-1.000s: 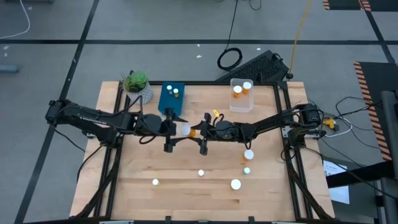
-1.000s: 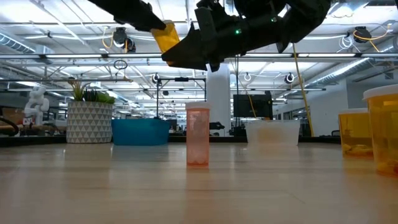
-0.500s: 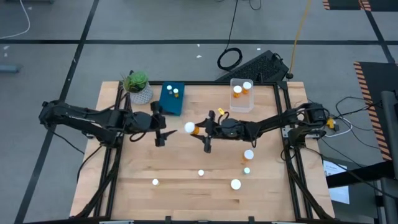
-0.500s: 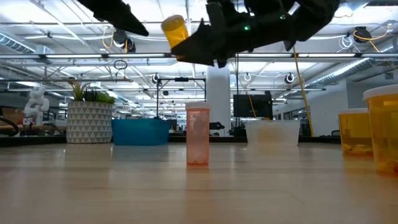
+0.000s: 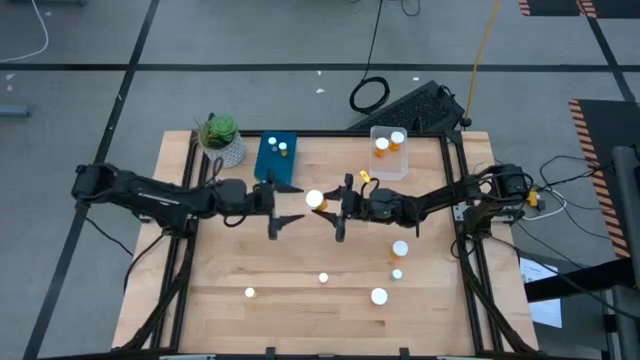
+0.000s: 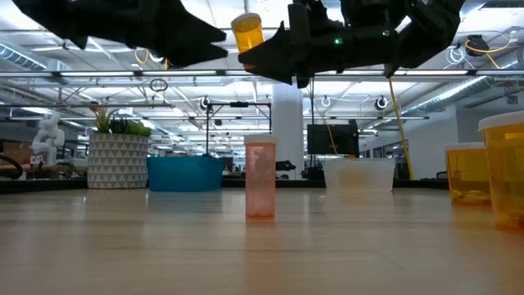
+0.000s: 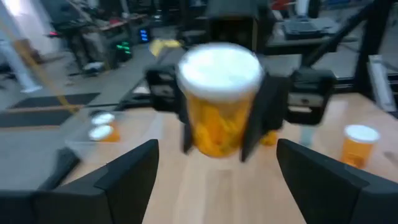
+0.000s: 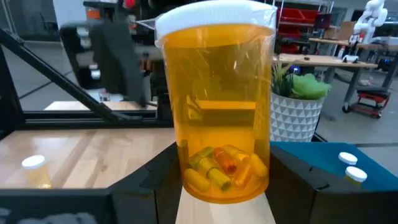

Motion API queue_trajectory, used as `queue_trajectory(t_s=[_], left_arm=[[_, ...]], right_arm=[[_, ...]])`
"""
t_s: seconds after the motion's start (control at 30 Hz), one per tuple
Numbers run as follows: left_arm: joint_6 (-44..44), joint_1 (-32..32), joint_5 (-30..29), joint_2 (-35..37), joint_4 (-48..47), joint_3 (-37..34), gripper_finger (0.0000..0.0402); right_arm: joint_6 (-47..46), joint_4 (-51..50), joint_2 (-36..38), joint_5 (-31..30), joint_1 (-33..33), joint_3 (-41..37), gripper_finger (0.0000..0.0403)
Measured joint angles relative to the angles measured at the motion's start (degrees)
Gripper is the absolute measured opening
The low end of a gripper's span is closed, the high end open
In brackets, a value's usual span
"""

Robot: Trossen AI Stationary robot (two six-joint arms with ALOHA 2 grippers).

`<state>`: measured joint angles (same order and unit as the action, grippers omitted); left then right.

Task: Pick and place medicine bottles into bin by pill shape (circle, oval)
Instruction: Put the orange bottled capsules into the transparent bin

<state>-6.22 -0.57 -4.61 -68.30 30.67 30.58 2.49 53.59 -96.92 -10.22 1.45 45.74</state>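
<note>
Sorting roughly half done: two white-capped medicine bottles (image 5: 278, 147) in the blue rectangular bin (image 5: 276, 158), two more in the clear plastic bin (image 5: 388, 152) at the table's far edge. Held aloft mid-table, an orange bottle of oval pills (image 8: 214, 102), gripped by the right gripper (image 5: 338, 205). Left gripper (image 5: 285, 211) alongside, fingers (image 7: 127, 177) spread, empty. Five bottles left near the front edge (image 5: 379, 295). Green potted plant (image 5: 220, 138) beside the blue bin, clear of the route.

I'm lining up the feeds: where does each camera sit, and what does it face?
High: overhead, straight down on both arms.
Low: table height, facing the room; arms overhead.
Left wrist: past the open left gripper toward the right arm.
Right wrist: right gripper clamping the orange bottle.
All four share that bottle.
</note>
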Motion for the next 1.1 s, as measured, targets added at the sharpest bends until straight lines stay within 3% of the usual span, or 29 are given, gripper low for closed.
queue_trajectory(t_s=[0.13,0.27,0.43,0.9,1.1], left_arm=[[0.90,0.23,2.55,-5.89,8.32,0.69,0.0327],[1.27,0.23,1.23,-11.68,16.51,0.85,0.0326],[0.35,0.23,0.75,-13.89,22.24,0.84,0.0323],[-0.72,0.32,2.26,-13.92,23.59,0.87,0.0222],[-0.68,0.65,2.90,-15.05,23.84,0.93,0.0219]], right_arm=[[1.43,1.14,-0.02,-0.05,-0.13,0.02,0.0185],[1.88,2.01,-0.02,-0.25,-0.56,0.02,0.0182],[1.74,2.05,-0.07,0.00,-1.11,0.04,0.0184],[1.27,2.28,-0.07,0.72,-1.05,0.04,0.0183],[1.21,1.81,-0.15,1.40,-1.07,0.04,0.0184]])
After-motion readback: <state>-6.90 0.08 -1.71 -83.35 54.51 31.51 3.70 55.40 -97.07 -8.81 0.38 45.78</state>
